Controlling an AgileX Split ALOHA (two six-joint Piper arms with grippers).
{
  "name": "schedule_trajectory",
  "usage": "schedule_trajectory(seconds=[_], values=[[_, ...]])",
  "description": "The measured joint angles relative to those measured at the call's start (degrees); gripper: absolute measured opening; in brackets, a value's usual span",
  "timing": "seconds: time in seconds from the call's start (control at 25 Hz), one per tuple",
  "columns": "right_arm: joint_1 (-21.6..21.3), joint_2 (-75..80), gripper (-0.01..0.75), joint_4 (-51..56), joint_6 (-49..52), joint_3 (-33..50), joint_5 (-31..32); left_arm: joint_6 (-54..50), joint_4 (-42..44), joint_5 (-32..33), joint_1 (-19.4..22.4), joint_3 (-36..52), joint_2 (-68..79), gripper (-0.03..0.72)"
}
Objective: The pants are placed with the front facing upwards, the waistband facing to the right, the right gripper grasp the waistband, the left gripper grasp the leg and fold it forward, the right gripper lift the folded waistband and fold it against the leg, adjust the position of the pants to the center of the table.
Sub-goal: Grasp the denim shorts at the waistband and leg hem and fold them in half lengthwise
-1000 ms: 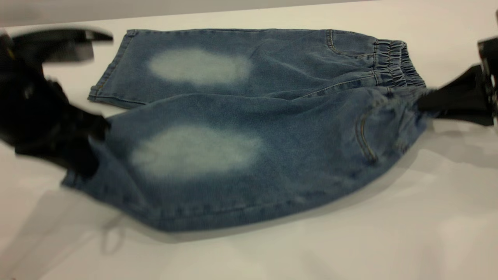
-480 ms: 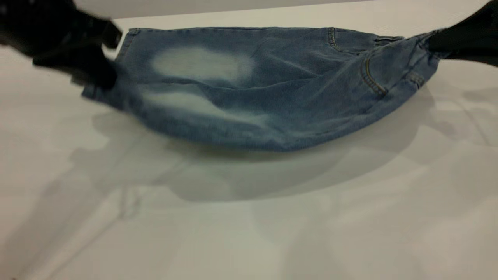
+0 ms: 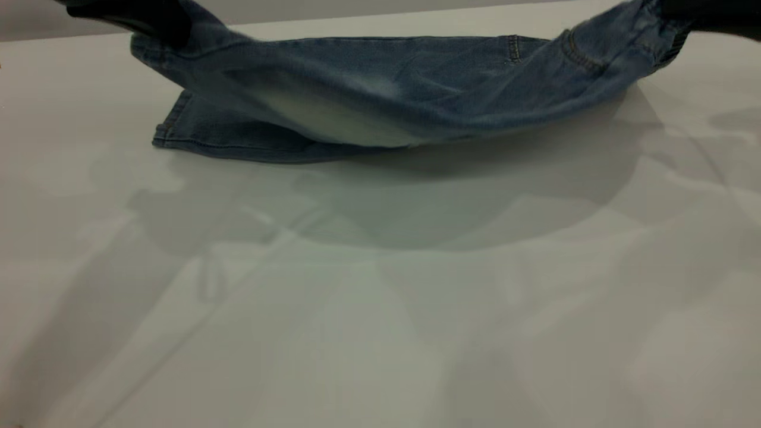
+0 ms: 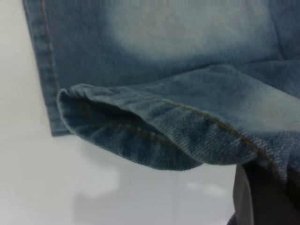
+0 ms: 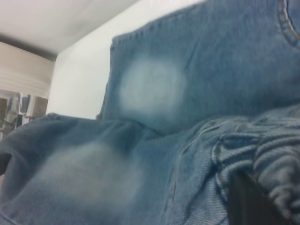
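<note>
Pants point(image 3: 380, 89): blue denim with pale faded knee patches; we see the near leg raised over the far one lying on the table point(image 3: 380, 309). Left gripper point(image 3: 148, 15) pinches the leg hem, right gripper point(image 5: 253, 206) clamps the puckered waistband point(image 5: 276, 164).

Left pincer point(image 3: 157, 18) and right pincer point(image 3: 684, 12) raised, both clamped.

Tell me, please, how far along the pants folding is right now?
Grasping looks done: the left gripper holds the leg, the right gripper the waistband. In hand: the near half of the pants hangs lifted over the flat half. Left: laying it down, the waistband-to-leg fold, and centring.
</note>
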Motion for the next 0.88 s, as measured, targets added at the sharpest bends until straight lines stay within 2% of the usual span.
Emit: schedule_trajectory(seconds=[0.4,0.64,0.88], values=[[0.0,0.21,0.038,1.13,1.51,-4.94,-0.9,0.0,0.19,-9.03,0.03,0.0,0.49,0.039],[0.73,0.21,0.038,1.17,2.73,-7.45,-1.26,-0.11,0.19,-9.19,0.03,-3.59,5.18,0.039],[3.69,0.79,0.038,-0.24,4.71,-9.77,-4.8,-0.11,1.7,-6.52,0.11,-10.8,11.52,0.039]])
